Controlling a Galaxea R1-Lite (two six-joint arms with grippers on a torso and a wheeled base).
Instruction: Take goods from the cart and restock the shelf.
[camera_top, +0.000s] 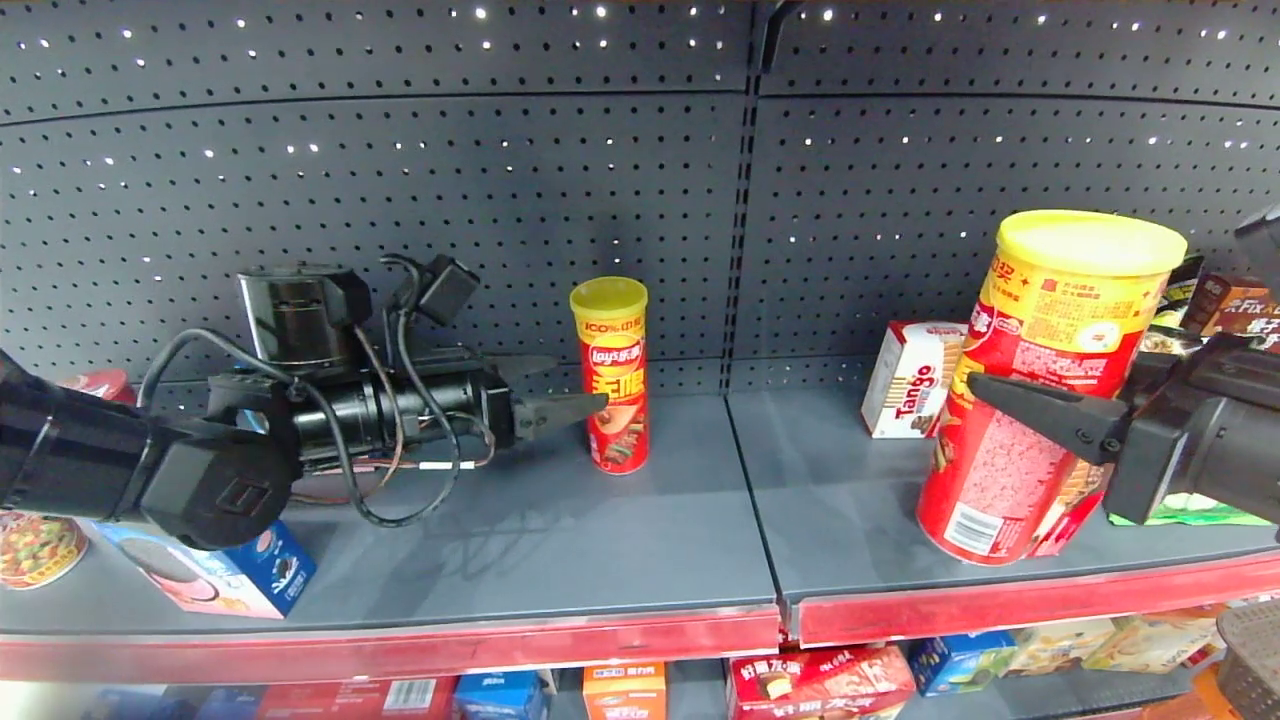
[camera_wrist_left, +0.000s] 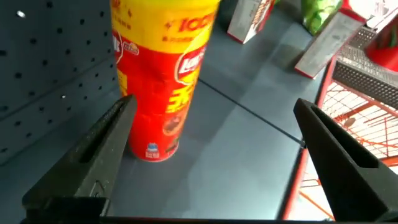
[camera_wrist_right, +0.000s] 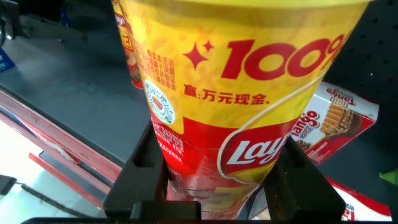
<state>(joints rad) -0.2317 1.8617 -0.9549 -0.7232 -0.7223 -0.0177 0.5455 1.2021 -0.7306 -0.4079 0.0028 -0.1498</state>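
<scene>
A small red chip can (camera_top: 612, 375) with a yellow lid stands upright on the grey shelf (camera_top: 560, 540), near the back panel. My left gripper (camera_top: 560, 390) is open just beside it, fingertips close to the can (camera_wrist_left: 158, 74) and nothing between them (camera_wrist_left: 214, 107). A second, identical chip can (camera_top: 1040, 390) leans slightly over the shelf's right section, close to the front edge. My right gripper (camera_top: 1010, 400) is shut on its middle. In the right wrist view that can (camera_wrist_right: 249, 93) sits between the two black fingers (camera_wrist_right: 146, 165).
A wafer box (camera_top: 912, 378) stands behind the held can, with a green bag (camera_top: 1190, 512) and dark boxes (camera_top: 1230, 300) to its right. A blue cookie box (camera_top: 230, 570) lies under my left arm. The red wire cart (camera_wrist_left: 367, 124) is off the shelf's front edge.
</scene>
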